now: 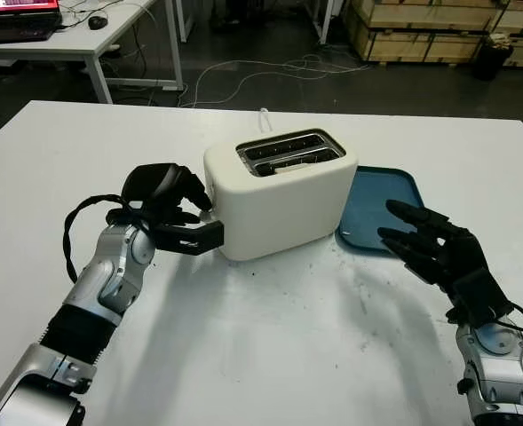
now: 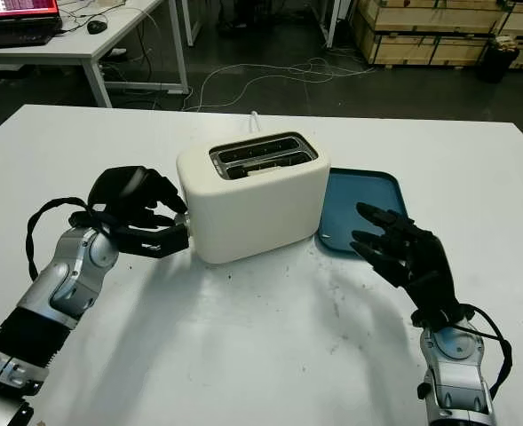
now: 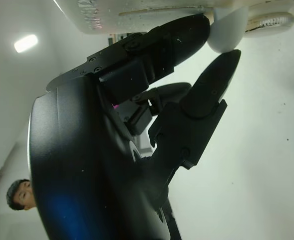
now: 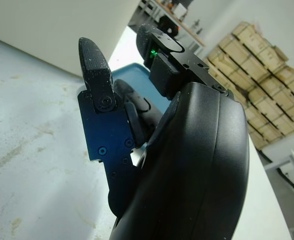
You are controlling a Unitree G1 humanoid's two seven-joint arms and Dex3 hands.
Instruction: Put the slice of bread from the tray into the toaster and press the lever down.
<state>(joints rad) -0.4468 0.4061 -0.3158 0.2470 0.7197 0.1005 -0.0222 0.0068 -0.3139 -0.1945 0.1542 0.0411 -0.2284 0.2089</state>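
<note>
A cream toaster [image 1: 279,200] stands mid-table, and a pale slice of bread [image 1: 301,161] sits low in its nearer slot. My left hand [image 1: 205,216] is at the toaster's left end. Its fingers are curled round the white lever knob [image 3: 225,31], one finger [image 3: 176,35] on one side and the thumb [image 3: 211,85] on the other. The blue tray [image 1: 381,200] lies to the right of the toaster with nothing on it. My right hand [image 1: 412,235] hovers open over the table at the tray's near edge.
A white cord [image 1: 264,115] runs off behind the toaster. Beyond the table are a desk with a laptop [image 1: 17,22] at the back left, cables [image 1: 270,75] on the floor and wooden crates [image 1: 439,31] at the back right. A person's head [image 3: 19,192] appears behind my left hand.
</note>
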